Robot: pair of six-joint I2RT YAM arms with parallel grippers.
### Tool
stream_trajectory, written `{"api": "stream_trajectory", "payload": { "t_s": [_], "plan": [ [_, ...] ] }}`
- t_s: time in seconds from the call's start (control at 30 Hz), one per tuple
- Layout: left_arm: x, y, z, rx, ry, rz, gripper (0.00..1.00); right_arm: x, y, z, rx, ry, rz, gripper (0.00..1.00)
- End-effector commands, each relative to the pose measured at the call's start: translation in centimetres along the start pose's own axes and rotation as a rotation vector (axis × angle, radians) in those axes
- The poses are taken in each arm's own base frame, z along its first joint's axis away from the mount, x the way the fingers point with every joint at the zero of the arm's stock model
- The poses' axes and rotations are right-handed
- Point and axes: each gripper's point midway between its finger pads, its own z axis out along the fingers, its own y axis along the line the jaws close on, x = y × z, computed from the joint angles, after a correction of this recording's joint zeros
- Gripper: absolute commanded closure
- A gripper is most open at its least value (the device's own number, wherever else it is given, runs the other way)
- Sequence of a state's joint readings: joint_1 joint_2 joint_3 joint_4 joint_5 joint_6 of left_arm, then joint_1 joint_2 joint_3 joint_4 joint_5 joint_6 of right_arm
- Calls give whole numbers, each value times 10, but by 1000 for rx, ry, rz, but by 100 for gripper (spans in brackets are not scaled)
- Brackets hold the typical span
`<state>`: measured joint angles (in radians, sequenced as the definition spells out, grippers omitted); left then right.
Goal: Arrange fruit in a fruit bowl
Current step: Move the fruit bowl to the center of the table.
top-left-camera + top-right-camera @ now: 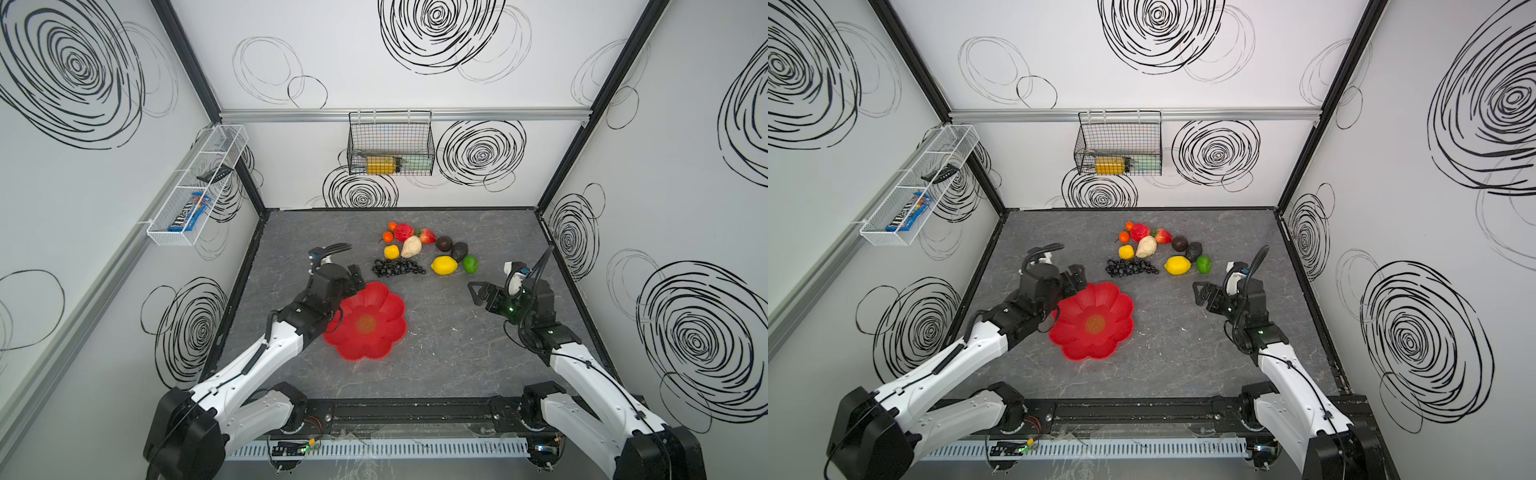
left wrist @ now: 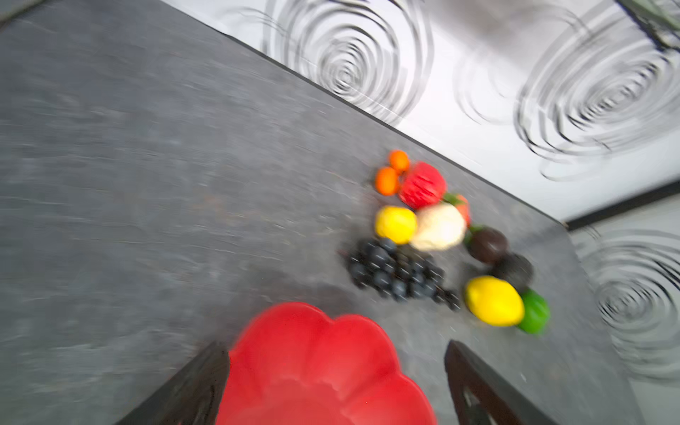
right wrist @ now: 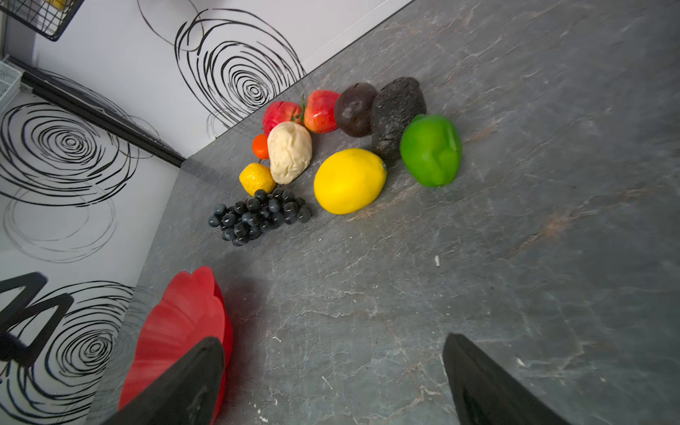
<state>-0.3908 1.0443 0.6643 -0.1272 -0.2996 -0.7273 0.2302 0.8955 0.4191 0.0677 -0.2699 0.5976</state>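
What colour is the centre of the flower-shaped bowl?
The bowl has an orange-yellow centre inside red petals; it shows best in a top view.

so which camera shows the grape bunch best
The right wrist view: the grape bunch is sharp, each berry distinct. The left wrist view shows it blurred. Both top views show it whole but small, just beyond the fruit bowl.

1. The left arm reaches forward with its elbow bent. The left gripper has its jaws spread wide and holds nothing.
2. The right arm reaches forward, wrist turned inward. The right gripper is likewise spread wide and empty.
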Motion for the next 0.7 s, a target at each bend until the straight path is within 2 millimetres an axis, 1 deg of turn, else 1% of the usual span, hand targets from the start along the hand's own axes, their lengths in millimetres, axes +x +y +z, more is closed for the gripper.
{"api": "stream_trajectory", "payload": {
  "t_s": [0.0,0.03,0.13,0.2,0.3,0.37,0.43,0.53,0.6,0.67],
  "plan": [
    [25,48,12,-77,96,-15,4,6,25,8,-70,19,28,3],
    [31,56,16,-71,116,-50,4,11,32,11,-87,36,35,3],
    [45,70,28,-52,168,-114,4,30,47,21,-117,86,48,3],
    [51,66,33,-16,192,-123,4,40,54,27,-120,116,37,3],
    [60,48,36,44,227,-95,4,54,56,36,-107,168,34,3],
    [72,35,37,86,272,-77,4,62,57,40,-110,208,43,3],
    [82,27,38,101,303,-51,4,67,58,44,-116,240,47,3],
    [95,8,36,147,332,-9,4,73,57,48,-112,271,38,3],
    [104,-5,33,174,346,9,4,75,52,51,-89,280,32,3],
    [113,-23,28,210,358,27,4,74,47,51,-72,279,26,3]
  ]
}}
